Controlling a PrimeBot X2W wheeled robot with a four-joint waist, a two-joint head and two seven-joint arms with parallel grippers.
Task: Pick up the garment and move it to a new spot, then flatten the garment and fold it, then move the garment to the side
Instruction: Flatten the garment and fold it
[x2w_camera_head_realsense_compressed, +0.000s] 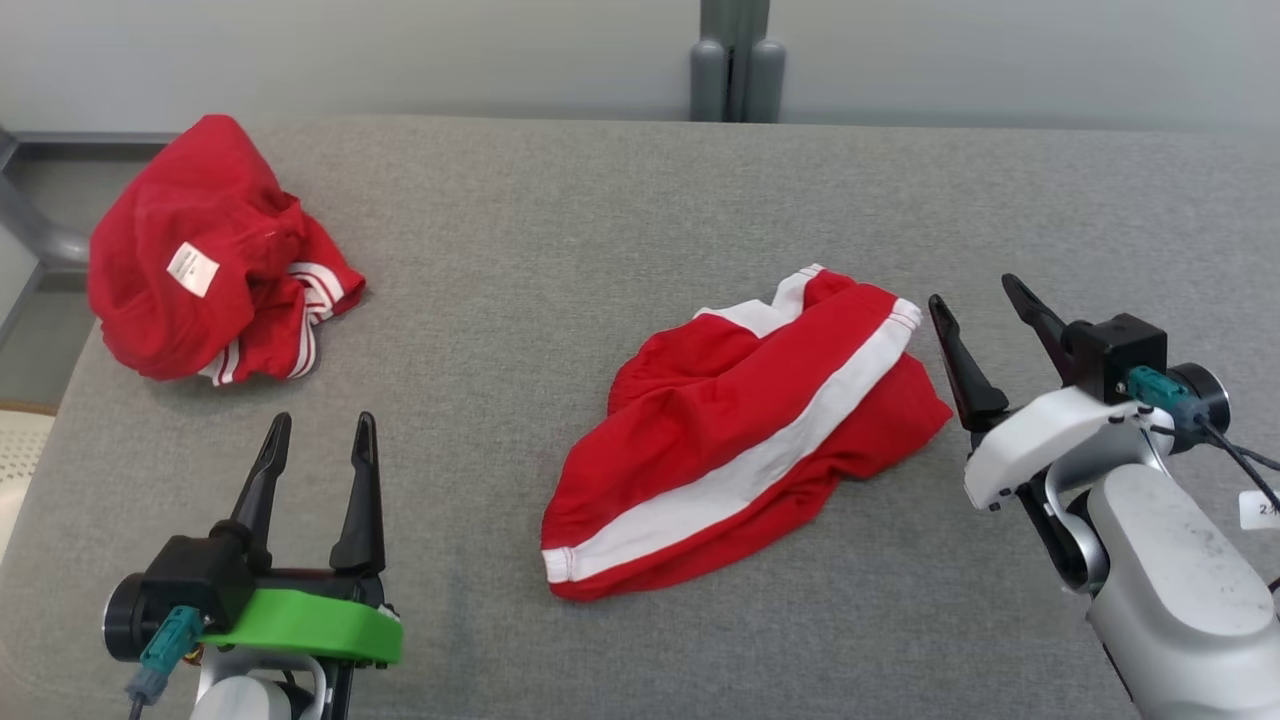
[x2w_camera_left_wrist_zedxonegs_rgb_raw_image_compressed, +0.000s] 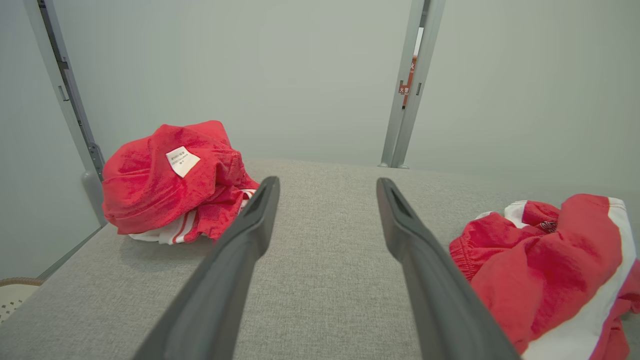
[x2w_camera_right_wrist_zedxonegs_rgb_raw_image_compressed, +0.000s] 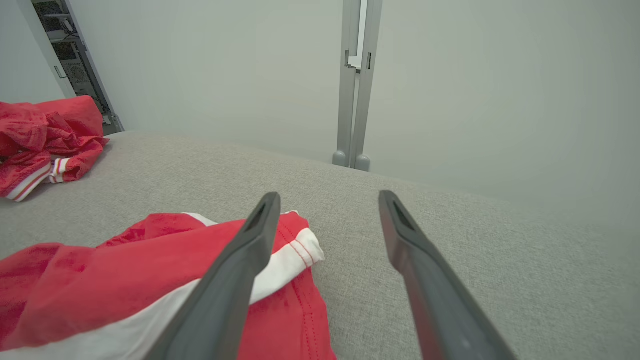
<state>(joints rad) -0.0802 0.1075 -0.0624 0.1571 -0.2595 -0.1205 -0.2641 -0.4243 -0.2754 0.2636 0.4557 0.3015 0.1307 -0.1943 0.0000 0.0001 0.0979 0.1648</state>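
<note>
A red garment with a broad white stripe (x2w_camera_head_realsense_compressed: 740, 440) lies rumpled on the grey cloth surface (x2w_camera_head_realsense_compressed: 600, 220), a little right of the middle. It also shows at the right of the left wrist view (x2w_camera_left_wrist_zedxonegs_rgb_raw_image_compressed: 545, 265) and at the lower left of the right wrist view (x2w_camera_right_wrist_zedxonegs_rgb_raw_image_compressed: 100, 270). My right gripper (x2w_camera_head_realsense_compressed: 972, 290) hovers open just right of the garment's upper corner, its left finger over the white hem (x2w_camera_right_wrist_zedxonegs_rgb_raw_image_compressed: 300, 250). My left gripper (x2w_camera_head_realsense_compressed: 322, 420) stands open at the lower left, well apart from the garment, with nothing between its fingers (x2w_camera_left_wrist_zedxonegs_rgb_raw_image_compressed: 327, 181).
A second red garment with a white label (x2w_camera_head_realsense_compressed: 200, 250) sits bunched at the far left corner of the surface, near its edge (x2w_camera_left_wrist_zedxonegs_rgb_raw_image_compressed: 170, 180) (x2w_camera_right_wrist_zedxonegs_rgb_raw_image_compressed: 45, 135). Grey wall panels and a post (x2w_camera_head_realsense_compressed: 735, 60) rise behind the far edge. Floor shows beyond the left edge.
</note>
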